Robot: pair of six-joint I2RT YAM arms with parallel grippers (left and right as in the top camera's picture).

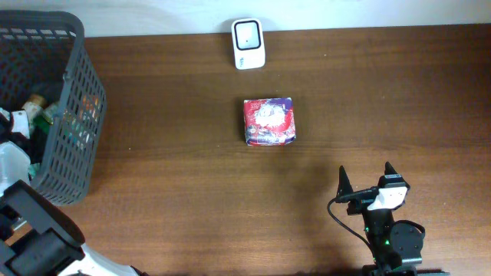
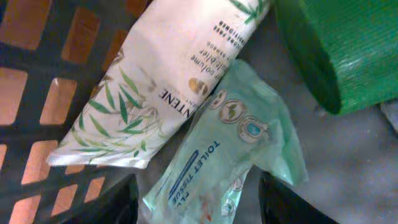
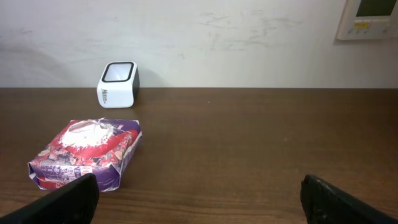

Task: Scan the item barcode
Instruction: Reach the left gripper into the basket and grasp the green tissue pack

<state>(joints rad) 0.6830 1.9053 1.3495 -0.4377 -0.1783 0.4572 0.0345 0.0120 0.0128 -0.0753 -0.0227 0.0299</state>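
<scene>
A pale green toilet tissue pack (image 2: 230, 155) lies in the basket, its lower end between the two fingers of my left gripper (image 2: 199, 208). The jaws are open, with a thin gap showing on each side of the pack. A red and purple packet (image 1: 268, 121) (image 3: 87, 152) lies in the middle of the brown table. The white barcode scanner (image 1: 248, 44) (image 3: 118, 84) stands at the far edge by the wall. My right gripper (image 1: 366, 172) (image 3: 199, 199) is wide open and empty, held well above the table near its front, right of the packet.
The dark mesh basket (image 1: 69, 92) stands at the table's left end. In it lie a white pouch with green leaves (image 2: 155, 81), a green roll (image 2: 336, 50) and bottles (image 1: 34, 103). A white wall panel (image 3: 370, 18) hangs at the upper right.
</scene>
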